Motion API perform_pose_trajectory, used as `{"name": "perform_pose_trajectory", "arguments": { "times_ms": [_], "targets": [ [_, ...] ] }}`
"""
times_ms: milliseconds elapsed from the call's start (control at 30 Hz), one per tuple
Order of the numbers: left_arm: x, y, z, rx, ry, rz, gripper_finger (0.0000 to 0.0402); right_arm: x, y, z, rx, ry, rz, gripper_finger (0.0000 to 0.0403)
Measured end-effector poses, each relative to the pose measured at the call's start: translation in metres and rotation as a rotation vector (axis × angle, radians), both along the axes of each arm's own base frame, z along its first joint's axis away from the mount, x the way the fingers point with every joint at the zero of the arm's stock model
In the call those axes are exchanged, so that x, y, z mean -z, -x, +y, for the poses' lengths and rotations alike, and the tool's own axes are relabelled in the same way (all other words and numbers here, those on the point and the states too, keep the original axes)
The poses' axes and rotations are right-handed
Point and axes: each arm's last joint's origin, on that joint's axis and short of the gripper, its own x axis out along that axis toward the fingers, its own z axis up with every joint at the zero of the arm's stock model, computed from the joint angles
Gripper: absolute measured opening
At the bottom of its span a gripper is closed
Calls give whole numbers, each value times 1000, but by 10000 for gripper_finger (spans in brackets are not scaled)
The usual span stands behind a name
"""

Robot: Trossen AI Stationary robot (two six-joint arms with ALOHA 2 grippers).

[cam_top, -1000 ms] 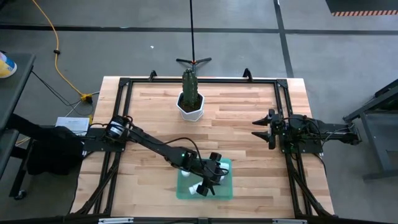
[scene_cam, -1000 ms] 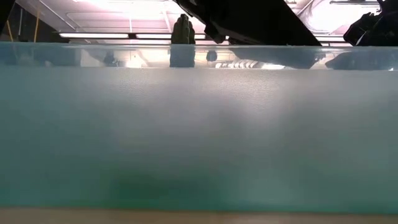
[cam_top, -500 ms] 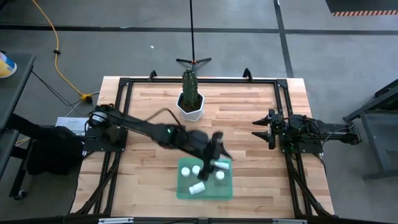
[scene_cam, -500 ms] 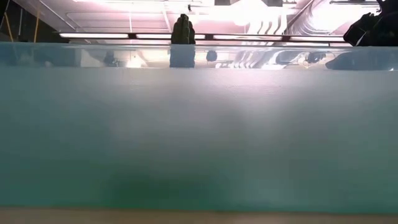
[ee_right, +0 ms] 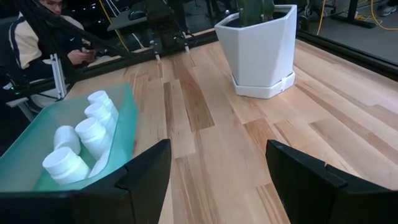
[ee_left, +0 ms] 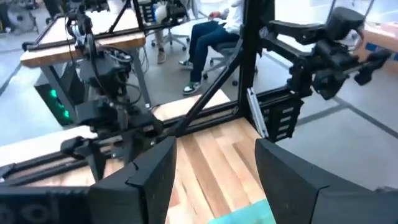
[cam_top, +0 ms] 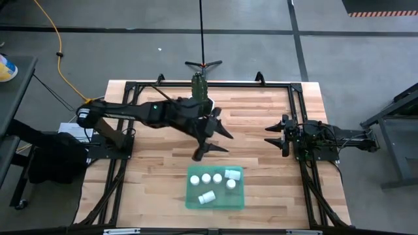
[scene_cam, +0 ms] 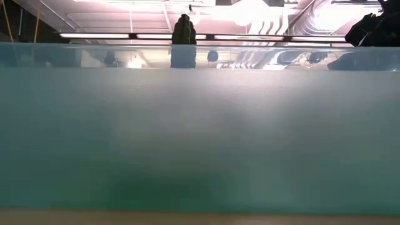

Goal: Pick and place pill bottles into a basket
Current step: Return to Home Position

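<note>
White pill bottles [cam_top: 206, 177] inside translucent green basket [cam_top: 225, 200]

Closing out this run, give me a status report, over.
Left gripper open, empty, above mid-table; right gripper open, parked at its side. Bottles in the basket, none loose on the table. Cactus pot at back, clear of basket.

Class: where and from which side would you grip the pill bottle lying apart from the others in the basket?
Across its cylindrical body, from straight above: the pill bottle lies on its side, and the basket's walls likely block a sideways approach.
</note>
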Motion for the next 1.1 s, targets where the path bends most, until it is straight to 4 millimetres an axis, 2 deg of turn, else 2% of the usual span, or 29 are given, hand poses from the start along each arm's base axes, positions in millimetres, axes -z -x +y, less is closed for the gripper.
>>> {"name": "perform_pose_trajectory", "arguments": {
  "times_ms": [133,233,333,533,733,933,1100],
  "targets": [
    [-6,8,6,40,-3,-4,250,0,0,0,0,0,1,252],
    [0,7,11,109,43,-6,248,0,0,0,0,0,3,252],
    [3,15,21,110,74,-35,250,0,0,0,0,0,4,252],
    [7,57,41,-7,108,-115,248,1,0,0,0,-1,12,252],
    [21,107,44,-134,116,-264,249,1,0,0,0,-1,13,252],
    [53,145,43,-162,168,-322,250,1,0,0,0,0,15,252],
    [79,167,43,-176,232,-341,248,1,0,0,0,-1,17,252]
  ]
}}
